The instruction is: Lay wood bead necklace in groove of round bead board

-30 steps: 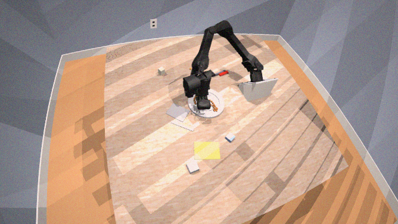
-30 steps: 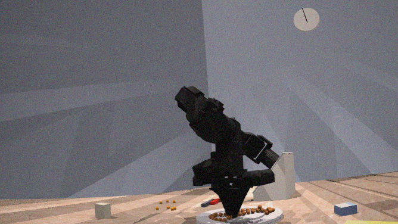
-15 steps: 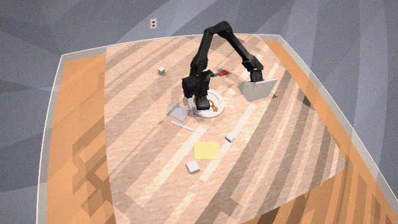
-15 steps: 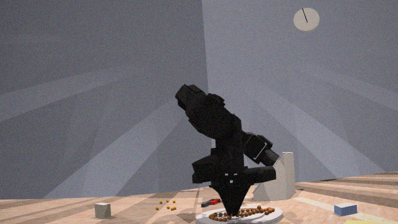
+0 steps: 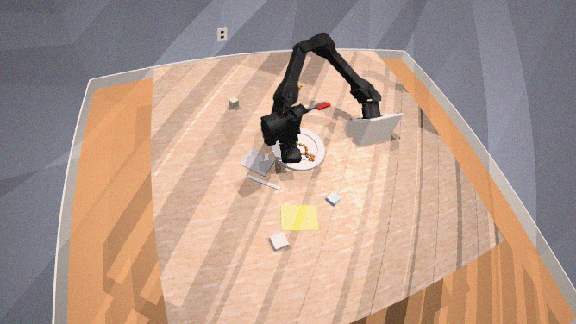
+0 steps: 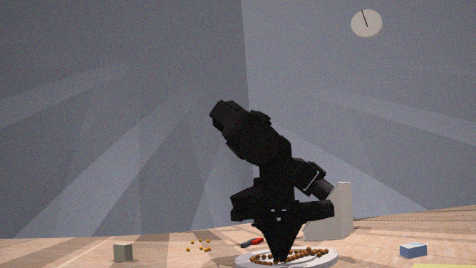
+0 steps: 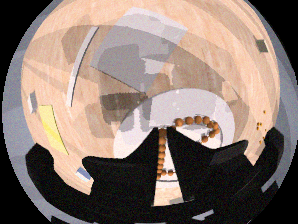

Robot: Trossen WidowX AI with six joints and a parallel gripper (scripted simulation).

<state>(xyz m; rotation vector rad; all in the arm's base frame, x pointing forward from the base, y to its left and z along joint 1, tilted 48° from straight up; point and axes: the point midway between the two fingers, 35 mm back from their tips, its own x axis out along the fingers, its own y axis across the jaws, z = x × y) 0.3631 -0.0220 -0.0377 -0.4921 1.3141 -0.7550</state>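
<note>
The round grey bead board (image 5: pixel 317 146) (image 6: pixel 329 256) (image 7: pixel 193 104) lies mid-table. The wood bead necklace (image 5: pixel 307 151) (image 6: pixel 303 253) (image 7: pixel 196 121) of brown beads lies on the board, partly along its groove. My gripper (image 5: pixel 291 156) (image 6: pixel 279 259) (image 7: pixel 161 131) stands down on the board's left part and is shut partway along the necklace; in the wrist view a strand of beads runs between the fingers. The beads under the fingers are hidden in the top and exterior views.
A grey sheet (image 5: pixel 257 162) and a thin grey bar (image 5: pixel 263 182) lie left of the board. A white wedge stand (image 5: pixel 374 127) (image 6: pixel 333 214), a red-handled tool (image 5: pixel 322 105) (image 6: pixel 252 242), loose orange beads (image 6: pixel 199 246), small cubes (image 5: pixel 234 102) (image 6: pixel 122 251), a blue block (image 5: pixel 333 198) (image 6: pixel 412 249) and a yellow sheet (image 5: pixel 299 217) lie around.
</note>
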